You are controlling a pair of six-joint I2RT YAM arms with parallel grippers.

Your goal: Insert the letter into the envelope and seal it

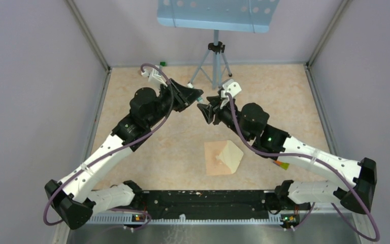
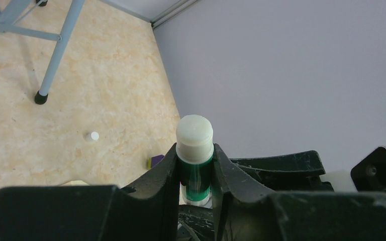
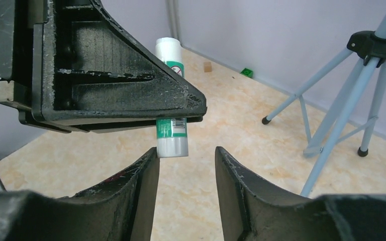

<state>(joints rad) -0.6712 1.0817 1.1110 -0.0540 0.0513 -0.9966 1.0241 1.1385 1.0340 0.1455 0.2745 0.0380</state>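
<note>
Both arms are raised over the far half of the table (image 1: 284, 96), well apart from the paperwork. The left gripper (image 2: 194, 150) is clenched on a green glue stick (image 2: 194, 133), gripping its body with one white end standing proud of the fingers. The right gripper (image 3: 186, 150) is released: its fingers stand apart at the stick's other, pale end, which sits just beside one fingertip and is not clamped. Which end carries the cap cannot be told from these views. The envelope (image 1: 214, 160) lies flat on the table in front of the arm bases, untouched by either gripper. The letter (image 1: 232, 155) shows as a paler, creased shape over the envelope's right part. Whether it is tucked inside or merely resting on top cannot be told from the overhead view, nor can the paler shape be firmly separated from an open flap. Assessment: the insertion step appears done or nearly so. Sealing is outstanding: the glue looks to be in preparation, with none yet applied and the flap not pressed shut.
</note>
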